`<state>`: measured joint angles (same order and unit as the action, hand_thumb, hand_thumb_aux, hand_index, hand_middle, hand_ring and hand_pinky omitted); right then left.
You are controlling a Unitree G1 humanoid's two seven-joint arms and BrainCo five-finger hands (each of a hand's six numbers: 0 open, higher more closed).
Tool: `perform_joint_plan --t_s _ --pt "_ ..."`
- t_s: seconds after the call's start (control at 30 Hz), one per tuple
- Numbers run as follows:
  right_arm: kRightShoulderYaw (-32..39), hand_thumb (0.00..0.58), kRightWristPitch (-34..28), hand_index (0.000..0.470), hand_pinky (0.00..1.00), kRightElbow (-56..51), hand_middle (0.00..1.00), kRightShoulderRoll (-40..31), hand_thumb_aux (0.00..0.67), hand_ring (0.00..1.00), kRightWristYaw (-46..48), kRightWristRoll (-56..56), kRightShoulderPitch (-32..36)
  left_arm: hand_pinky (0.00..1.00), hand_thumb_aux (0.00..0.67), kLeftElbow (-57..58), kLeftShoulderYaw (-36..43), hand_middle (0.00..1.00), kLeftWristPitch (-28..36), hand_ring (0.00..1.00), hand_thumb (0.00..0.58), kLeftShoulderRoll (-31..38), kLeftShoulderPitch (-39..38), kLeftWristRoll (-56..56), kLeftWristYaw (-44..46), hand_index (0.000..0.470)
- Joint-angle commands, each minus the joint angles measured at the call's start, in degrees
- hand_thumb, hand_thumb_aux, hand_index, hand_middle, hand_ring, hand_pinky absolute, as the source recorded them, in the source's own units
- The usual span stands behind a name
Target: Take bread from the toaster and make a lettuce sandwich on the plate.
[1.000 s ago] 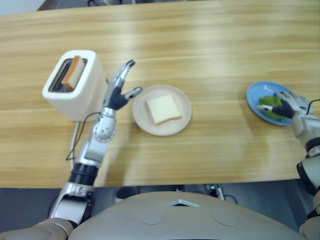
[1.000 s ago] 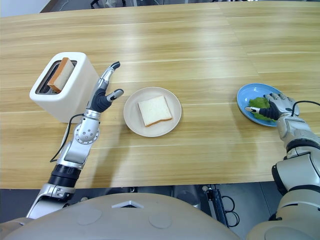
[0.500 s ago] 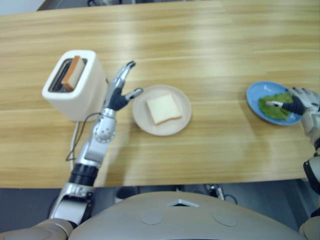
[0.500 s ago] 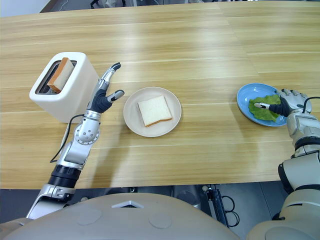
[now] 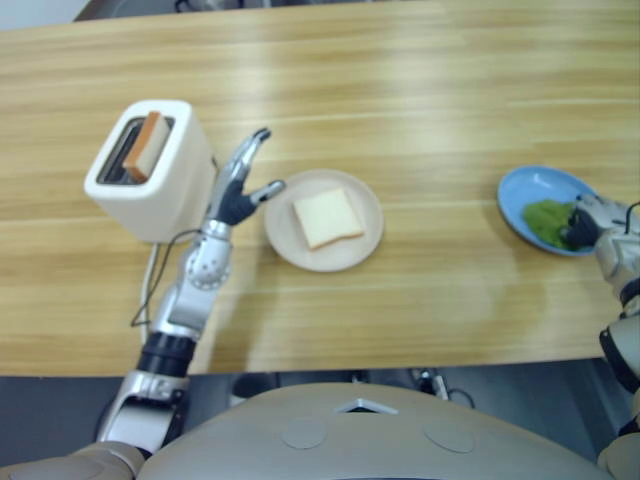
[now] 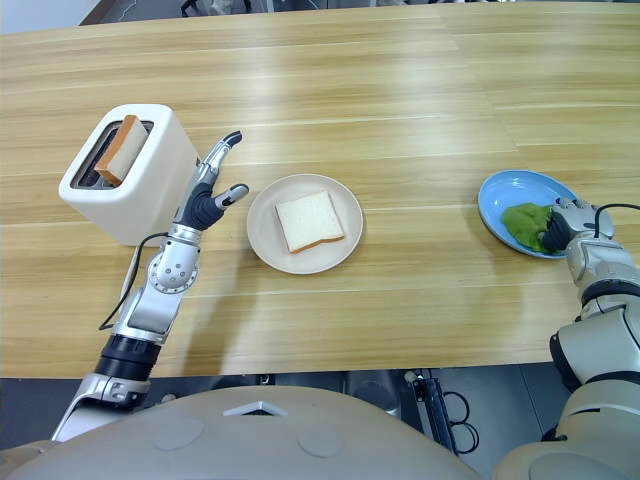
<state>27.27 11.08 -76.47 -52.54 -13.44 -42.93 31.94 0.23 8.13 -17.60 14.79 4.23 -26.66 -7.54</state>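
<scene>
1. Toaster stands at the table's left; one bread slice sticks up out of its slot.
2. Left hand sits between the toaster and the cream plate - fingers spread apart, holding nothing, just beside the toaster's side.
3. Cream plate sits mid-table with a second slice of bread lying flat on it, no topping.
4. Blue plate is at far right with the lettuce bunched on its right half.
5. Right hand is at the blue plate's right rim - fingers still mostly spread, touching the lettuce's edge.
</scene>
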Motion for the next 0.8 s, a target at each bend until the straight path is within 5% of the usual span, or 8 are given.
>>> perform_joint_plan --t_s 0.03,0.3,0.33,0.37,0.4,0.43,0.8 --pt "0.5 0.580 0.0 0.460 0.00 -0.5 0.00 0.5 0.670 0.00 1.0 -0.1 -0.4 0.00 0.000 -0.2 -0.2 0.00 0.8 0.00 0.000 0.2 -0.5 -0.2 0.4 0.000" --pt "0.2 0.580 0.7 0.460 0.02 -0.1 0.02 0.6 0.670 0.02 0.2 0.2 -0.1 0.00 0.000 0.1 -0.4 0.00 0.7 0.00 0.000 0.2 -0.6 -0.3 0.2 0.000" --pt "0.1 0.580 0.9 0.460 0.23 0.1 0.23 0.5 0.670 0.23 -0.1 0.3 0.0 0.00 0.000 0.1 -0.4 0.00 0.7 0.00 0.000 0.2 -0.6 -0.3 0.1 0.000" --pt "0.0 0.580 1.2 0.460 0.62 0.3 0.62 0.3 0.670 0.62 -0.5 0.4 0.3 0.00 0.000 0.2 -0.4 0.00 0.7 0.00 0.000 0.2 -0.6 -0.3 0.0 0.000" --pt "-0.4 0.580 1.5 0.460 0.62 0.6 0.62 0.0 0.670 0.62 -0.9 0.7 0.6 0.00 0.000 0.3 -0.4 0.00 0.7 0.00 0.000 0.1 -0.5 -0.3 0.0 0.000" --pt "-0.7 0.580 1.9 0.460 1.00 0.9 1.00 -0.3 0.670 1.00 -1.3 1.0 0.8 0.00 0.000 0.4 -0.4 0.00 0.7 0.00 0.000 0.1 -0.4 -0.4 -0.1 0.000" --pt "-4.6 0.580 5.8 0.460 1.00 17.3 1.00 -6.1 0.670 1.00 -8.4 1.4 0.4 0.00 0.000 1.5 -0.6 0.00 0.4 0.00 0.000 0.0 0.3 -0.4 -1.2 0.000"
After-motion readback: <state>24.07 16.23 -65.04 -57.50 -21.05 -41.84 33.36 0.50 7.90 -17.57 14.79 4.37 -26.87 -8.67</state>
